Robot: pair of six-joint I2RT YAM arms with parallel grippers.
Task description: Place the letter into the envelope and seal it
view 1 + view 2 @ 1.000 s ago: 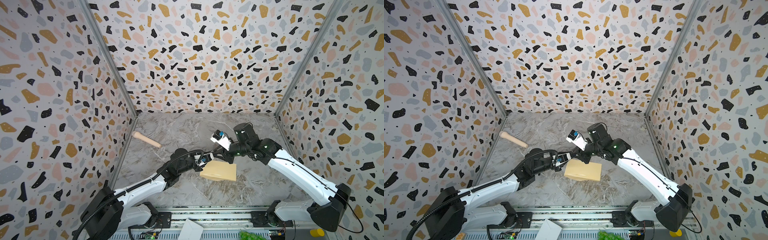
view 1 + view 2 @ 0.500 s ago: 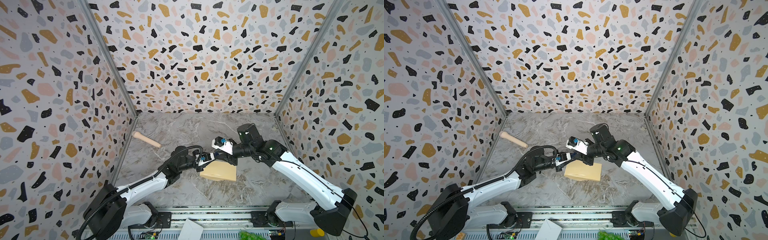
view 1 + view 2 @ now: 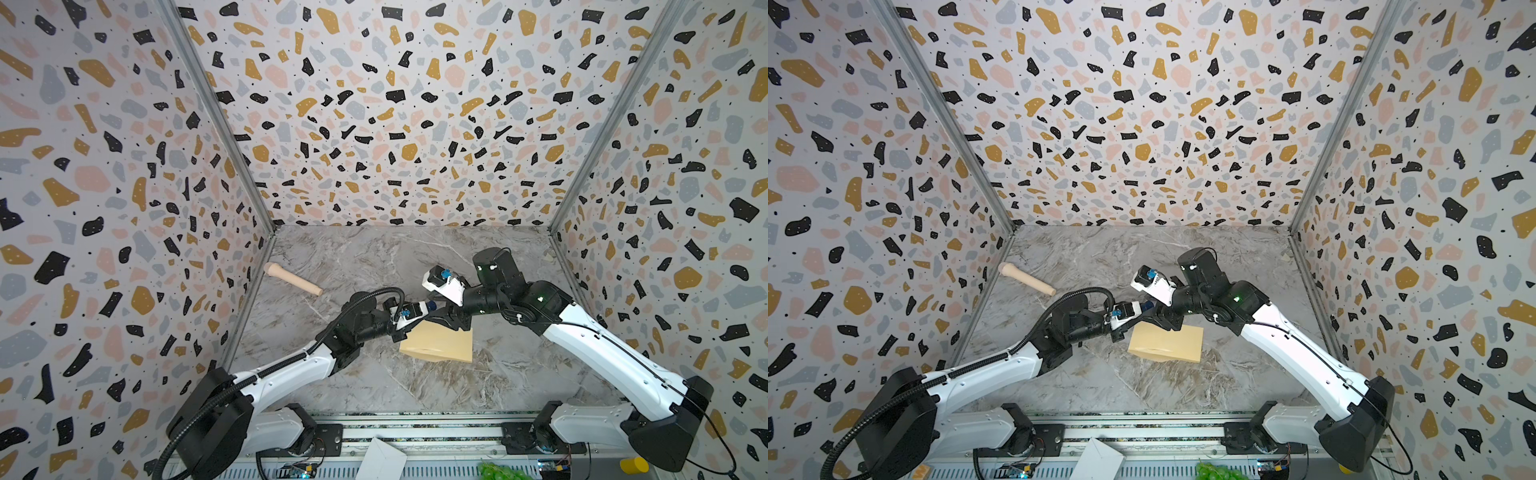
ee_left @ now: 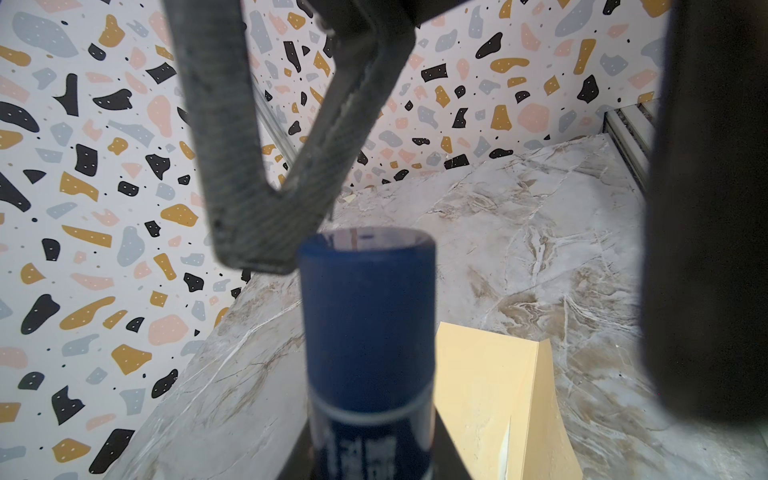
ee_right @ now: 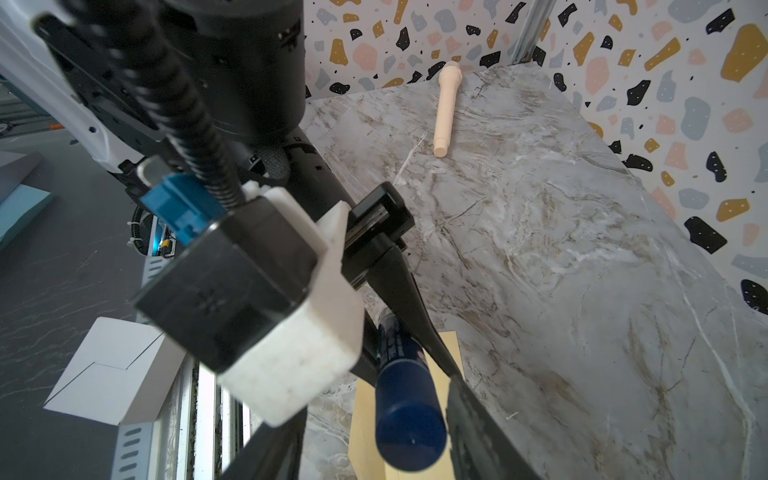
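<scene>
**A robot test cell in a lab**

Terrazzo-print panels (image 3: 374,124) box in a marble-look tabletop (image 3: 415,386) on three sides, joined by aluminium posts (image 3: 221,120). At 6 o'clock a metal rail (image 3: 419,432) carries two robot arms (image 3: 286,376), with exposed circuit boards (image 3: 301,471) below.

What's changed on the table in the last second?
The right hand rose slightly beside the left hand and opened around the tip of the blue glue stick held there. The left hand, envelope and wooden peg stayed put.
</scene>
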